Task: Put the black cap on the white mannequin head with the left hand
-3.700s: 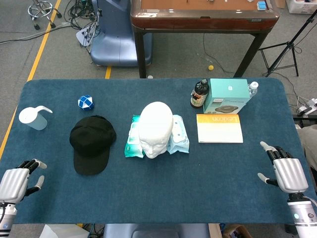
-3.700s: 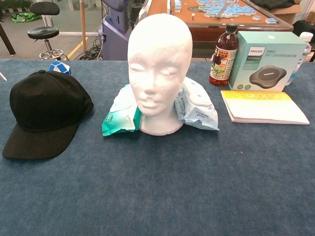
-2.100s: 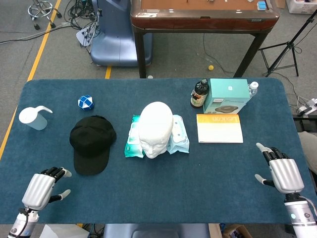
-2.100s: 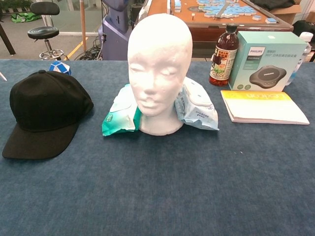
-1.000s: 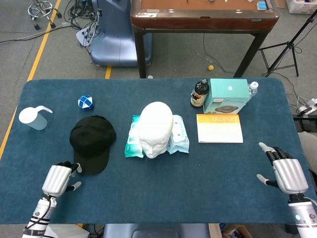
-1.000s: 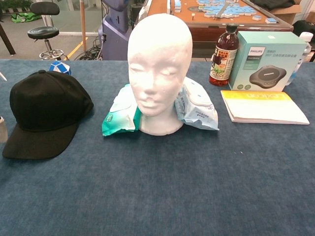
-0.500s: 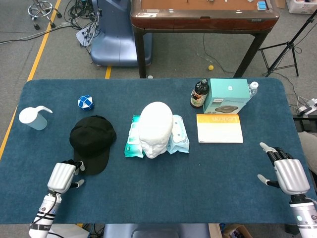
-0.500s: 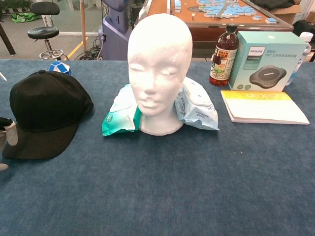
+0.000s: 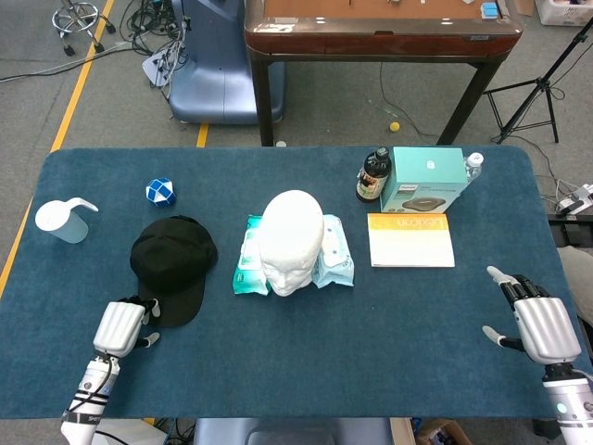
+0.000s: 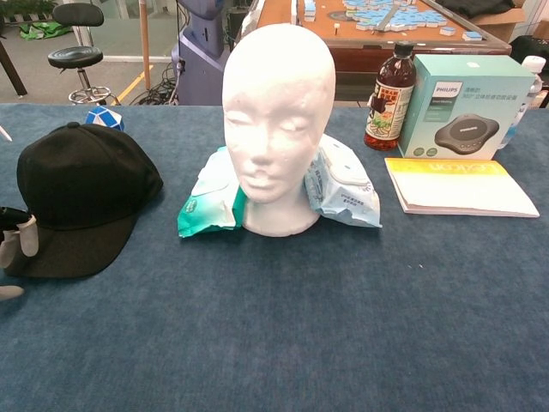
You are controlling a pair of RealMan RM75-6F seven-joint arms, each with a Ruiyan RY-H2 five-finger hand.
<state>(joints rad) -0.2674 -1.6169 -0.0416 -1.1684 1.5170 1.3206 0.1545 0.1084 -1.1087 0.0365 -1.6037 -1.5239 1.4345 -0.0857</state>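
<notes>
Black fabric is seen left of centre in the head view: the black cap [image 9: 172, 264] lies flat on the blue table [image 9: 306, 371], brim toward the lower edge of the frame. The left hand [image 9: 120, 327] is placed at the brim's lower-left corner, fingertips [image 10: 26, 233] just reaching the brim edge in the chest view; whether the brim is actually gripped cannot be told. The white mannequin head [image 9: 291, 241] stands upright at centre, flanked by wipe packets [image 10: 206, 196], well apart from the cap. The right hand [image 9: 537, 326] is held at the lower right, fingers spread, nothing grasped.
</notes>
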